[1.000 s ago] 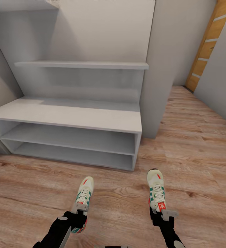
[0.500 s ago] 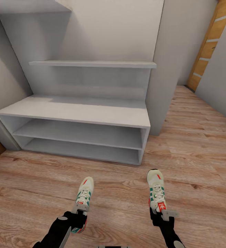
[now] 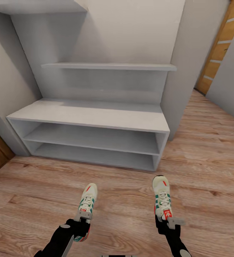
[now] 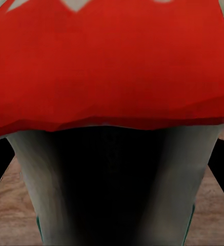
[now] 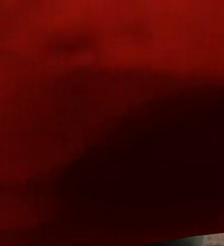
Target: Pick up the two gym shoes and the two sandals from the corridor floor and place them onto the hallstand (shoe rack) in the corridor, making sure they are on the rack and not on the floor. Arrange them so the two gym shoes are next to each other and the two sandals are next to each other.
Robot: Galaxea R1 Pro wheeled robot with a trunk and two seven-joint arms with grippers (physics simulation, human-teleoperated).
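Head view: we're carrying one gym shoe per arm, both held above the corridor floor [image 3: 209, 150], toes toward the hallstand [image 3: 92, 119], which sits ahead and slightly left with its top and both shelves bare.

Left side: left gripper [image 3: 82, 220] is clamped across the ankle opening of the left gym shoe [image 3: 86, 205], toe cantilevered forward. Left wrist view shows the red tongue label right up against the lens with dark finger edges on both sides, so the grip looks narrow. Risk: shoe pitches or slips out as we reach.

Right side: right gripper [image 3: 166, 222] is likewise closed across the ankle opening of the right gym shoe [image 3: 161, 200]. Right wrist view is just dark red, no usable depth cue.

Failure modes we see:
- toes hit the bench front edge if we come in low
- shoes sit well apart now; releasing at this spacing may not count as next to each other
- release short of the top drops one to the floor
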